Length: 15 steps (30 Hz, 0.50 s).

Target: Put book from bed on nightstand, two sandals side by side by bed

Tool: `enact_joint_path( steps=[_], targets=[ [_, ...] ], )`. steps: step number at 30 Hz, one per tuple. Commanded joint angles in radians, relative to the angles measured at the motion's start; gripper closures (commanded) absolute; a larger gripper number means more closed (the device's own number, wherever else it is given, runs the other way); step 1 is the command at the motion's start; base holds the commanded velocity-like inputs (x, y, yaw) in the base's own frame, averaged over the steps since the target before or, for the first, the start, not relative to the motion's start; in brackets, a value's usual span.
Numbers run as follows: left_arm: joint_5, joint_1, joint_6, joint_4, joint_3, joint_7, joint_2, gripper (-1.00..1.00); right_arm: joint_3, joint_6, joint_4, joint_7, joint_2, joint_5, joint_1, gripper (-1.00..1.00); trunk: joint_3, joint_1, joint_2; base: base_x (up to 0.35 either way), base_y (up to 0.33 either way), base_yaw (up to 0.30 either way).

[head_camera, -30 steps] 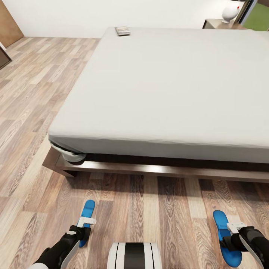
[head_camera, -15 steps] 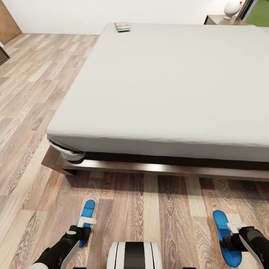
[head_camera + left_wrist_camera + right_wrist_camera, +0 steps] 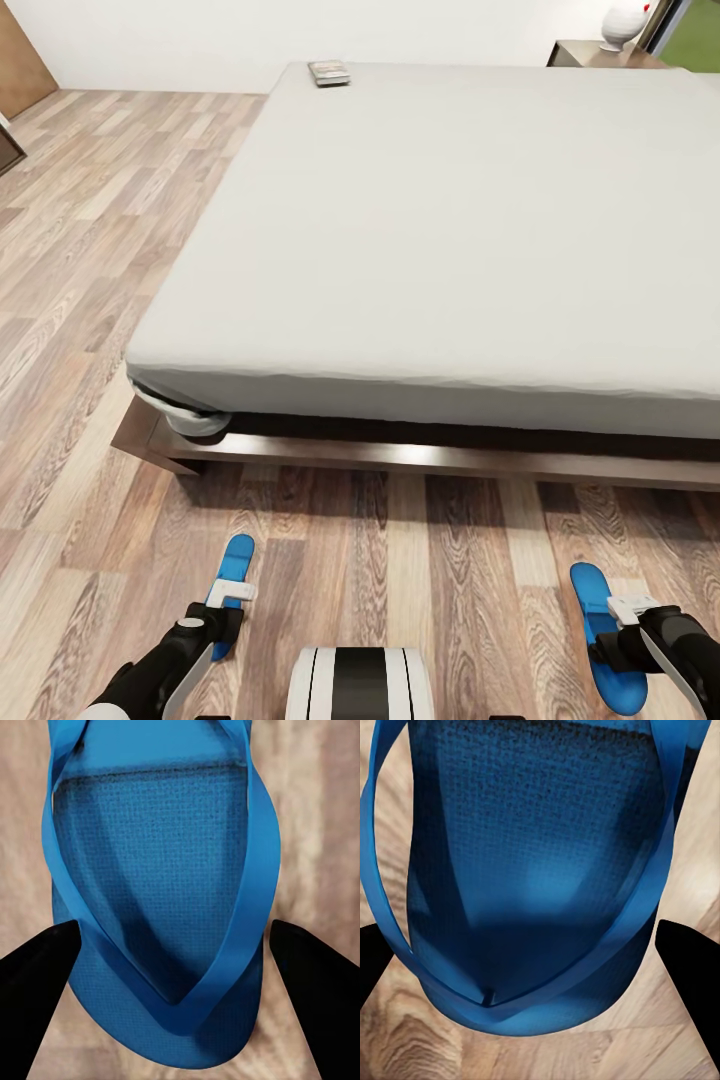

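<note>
Book (image 3: 328, 72) cover too small; nightstand (image 3: 590, 52) edge-cropped

A blue sandal (image 3: 540, 870) lies close below the camera, seen straight down onto its upper face. Its footbed has a fine woven-looking texture, darker through the middle where shadow falls across it. Two blue straps (image 3: 652, 907) run along its sides and meet in a V at a dark toe post (image 3: 487, 997) near the rounded end of the sole. Beneath it is the floor (image 3: 585, 1054), pale wood planks with visible grain. The right hand (image 3: 540, 975) shows as two black fingers (image 3: 690, 967) at opposite edges of the picture, spread wide on either side of the sandal, with floor showing between each finger and the sole.
</note>
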Motion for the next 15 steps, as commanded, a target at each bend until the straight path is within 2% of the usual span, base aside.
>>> enact_joint_path(
  steps=[1, 4, 15],
  targets=[
    [0.01, 0.0, 0.005, -0.002, -0.008, 0.009, 0.001, 1.0, 0.007, 0.005, -0.001, -0.003, -0.002, -0.01, 0.0, 1.0, -0.001, 0.0, 0.0, 0.0, 0.0, 0.0],
    [0.01, 0.0, 0.005, -0.002, -0.008, 0.009, 0.001, 1.0, 0.007, 0.005, -0.001, -0.003, -0.002, -0.01, 0.0, 1.0, -0.008, 0.001, -0.001, 0.0, 0.0, 0.0],
    [0.01, 0.0, 0.005, -0.002, -0.008, 0.009, 0.001, 1.0, 0.007, 0.005, -0.001, -0.003, -0.002, -0.01, 0.0, 1.0, -0.008, 0.001, -0.001, 0.0, 0.0, 0.0]
  ],
)
